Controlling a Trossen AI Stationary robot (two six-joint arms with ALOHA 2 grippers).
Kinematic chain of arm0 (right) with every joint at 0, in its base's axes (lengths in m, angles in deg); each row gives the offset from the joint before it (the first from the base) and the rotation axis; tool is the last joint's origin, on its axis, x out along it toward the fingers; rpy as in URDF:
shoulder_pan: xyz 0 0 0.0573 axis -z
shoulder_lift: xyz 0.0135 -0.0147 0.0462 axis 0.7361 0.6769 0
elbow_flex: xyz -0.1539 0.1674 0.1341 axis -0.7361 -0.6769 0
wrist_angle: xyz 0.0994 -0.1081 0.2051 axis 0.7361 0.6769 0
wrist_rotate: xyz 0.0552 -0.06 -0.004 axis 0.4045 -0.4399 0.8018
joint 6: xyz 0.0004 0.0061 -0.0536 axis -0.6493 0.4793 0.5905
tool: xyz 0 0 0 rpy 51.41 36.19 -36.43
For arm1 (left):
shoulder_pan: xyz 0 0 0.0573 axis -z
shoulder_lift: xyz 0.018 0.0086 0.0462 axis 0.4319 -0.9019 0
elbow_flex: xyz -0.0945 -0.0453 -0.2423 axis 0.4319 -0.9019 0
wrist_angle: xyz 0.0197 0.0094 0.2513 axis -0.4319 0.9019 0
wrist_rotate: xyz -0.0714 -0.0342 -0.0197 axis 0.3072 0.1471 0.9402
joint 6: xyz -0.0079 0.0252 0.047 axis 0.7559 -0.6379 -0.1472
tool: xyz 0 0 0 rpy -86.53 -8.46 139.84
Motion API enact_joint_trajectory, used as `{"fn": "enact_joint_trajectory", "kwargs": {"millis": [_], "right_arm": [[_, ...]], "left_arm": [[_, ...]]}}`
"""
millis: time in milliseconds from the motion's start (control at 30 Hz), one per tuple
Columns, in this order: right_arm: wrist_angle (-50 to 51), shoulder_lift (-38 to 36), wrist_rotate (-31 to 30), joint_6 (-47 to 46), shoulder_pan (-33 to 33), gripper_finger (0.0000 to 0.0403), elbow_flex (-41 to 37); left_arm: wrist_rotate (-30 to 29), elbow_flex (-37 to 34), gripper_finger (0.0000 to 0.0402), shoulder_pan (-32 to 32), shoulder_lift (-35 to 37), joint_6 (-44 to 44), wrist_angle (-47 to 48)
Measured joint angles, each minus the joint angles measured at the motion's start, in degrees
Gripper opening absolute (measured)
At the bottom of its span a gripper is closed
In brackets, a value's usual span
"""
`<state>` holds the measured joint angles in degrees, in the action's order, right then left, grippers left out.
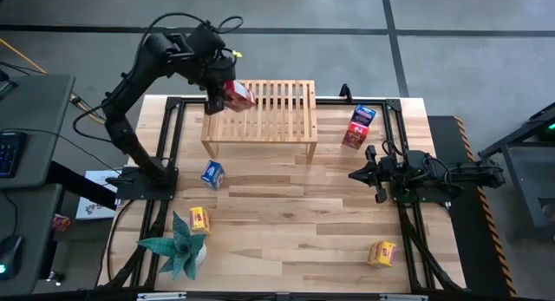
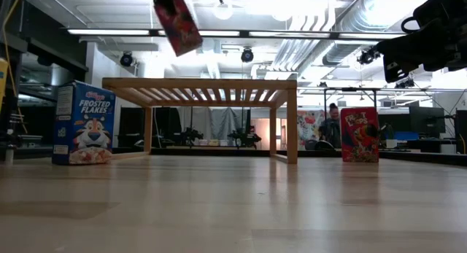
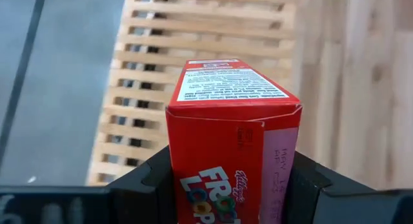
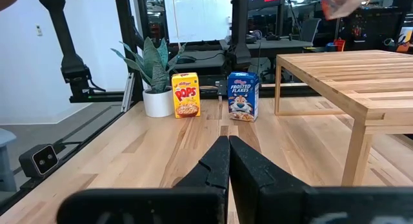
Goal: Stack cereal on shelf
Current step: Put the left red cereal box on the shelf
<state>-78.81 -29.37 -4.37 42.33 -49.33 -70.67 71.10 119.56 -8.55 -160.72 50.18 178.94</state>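
My left gripper (image 1: pixel 224 91) is shut on a red cereal box (image 1: pixel 238 95), held in the air over the left end of the light-wood shelf (image 1: pixel 260 110); in the low view the box (image 2: pixel 177 23) hangs tilted above the shelf top (image 2: pixel 201 85). A blue box (image 1: pixel 212 173) and a yellow box (image 1: pixel 199 219) stand on the table at the left. A second yellow box (image 1: pixel 381 253) stands near right. A red box (image 1: pixel 353 136) and a blue one (image 1: pixel 363 115) stand right of the shelf. My right gripper (image 1: pixel 360 173) waits shut at the right, touching nothing. My left gripper pinches the red box between its two fingers (image 3: pixel 150 180), one on each of two opposite sides (image 3: pixel 173 166), near the end closest to the wrist. The fingers slant down from above. The box points away past them, tilted and clear of the shelf.
A teal spiky plant in a white pot (image 1: pixel 179 245) stands at the near left corner. Black frame rails (image 1: pixel 173 145) run along the table's left and right sides. The shelf's slatted top (image 3: pixel 193 30) is bare below the box.
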Motion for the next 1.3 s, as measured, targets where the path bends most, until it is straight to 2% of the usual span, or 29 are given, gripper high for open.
{"fn": "enact_joint_trajectory", "kwargs": {"millis": [167, 367, 433, 567, 700, 867, 1300], "right_arm": [[0.02, 0.0, -0.02, 0.0, 0.0, 0.0, 0.0], [0.0, 0.0, 0.0, 0.0, 0.0, 0.0, -0.01], [0.01, 0.0, 0.0, 0.0, 0.0, 0.0, -0.02], [0.01, 0.0, -0.01, 0.0, 0.0, 0.0, 0.0], [0.0, 0.0, -0.01, 0.0, 0.01, 0.0, 0.0], [0.01, 0.0, 0.0, 0.0, 0.0, 0.0, 0.0], [0.01, 0.0, 0.0, 0.0, 0.0, 0.0, 0.0]], "left_arm": [[-4.33, -2.85, 0.0174, 5.59, 2.69, 2.76, -0.07], [-5.23, -8.67, 0.0174, 12.11, 7.02, 6.69, -0.07], [-7.3, -10.98, 0.0174, 12.93, 8.92, 7.95, -0.11], [-9.65, -16.78, 0.0174, 12.69, 12.73, 11.34, -0.03], [-8.93, -21.47, 0.0174, 12.79, 15.97, 9.67, 0.0], [-11.23, -27.13, 0.0174, 11.9, 17.47, 8.47, -0.1], [-13.51, -28.72, 0.0174, 11.22, 13.39, 3.52, -0.15]]}}
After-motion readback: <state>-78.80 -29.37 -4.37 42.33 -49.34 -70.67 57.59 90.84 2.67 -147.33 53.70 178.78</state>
